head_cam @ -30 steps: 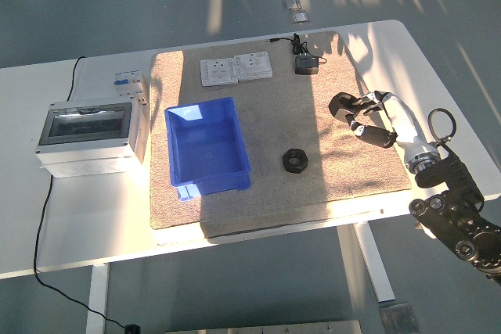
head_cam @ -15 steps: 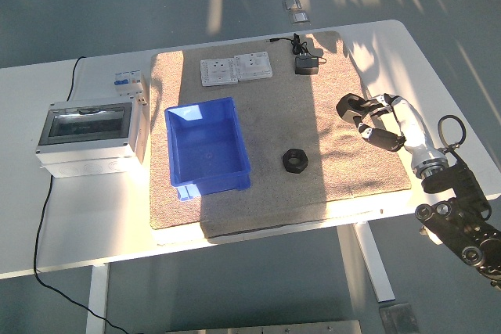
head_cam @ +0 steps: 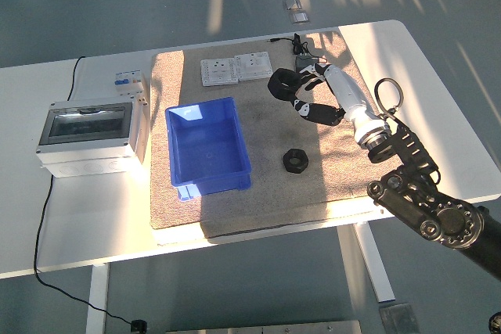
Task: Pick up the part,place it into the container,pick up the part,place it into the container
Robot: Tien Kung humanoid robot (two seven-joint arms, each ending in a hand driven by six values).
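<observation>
Head view shows the right arm entering from the lower right corner and stretching diagonally up and left over the brown mat (head_cam: 258, 193) that covers the middle of the white bench (head_cam: 78, 217). Its right hand (head_cam: 301, 93) hangs above the mat's far half, just beside the black adapter (head_cam: 304, 62) and the two white socket plates (head_cam: 235, 69). The fingers (head_cam: 280, 84) are curled loosely and hold a black nut-shaped part, though the dark fingertips blend together against the mat and the palm side is hard to read. Another black nut-shaped part (head_cam: 295, 160) lies on the mat, nearer the bench's front edge than the hand and apart from it. Left of the part, close by, stands the blue container (head_cam: 174, 146), its bottom bare. A grey electrical box (head_cam: 86, 137) with a clear lid sits on the left of the bench, with a small breaker unit (head_cam: 129, 84) behind it and a black cable (head_cam: 43, 217) trailing off the front edge. The arm's lower joints are cut off at the picture's right edge.
</observation>
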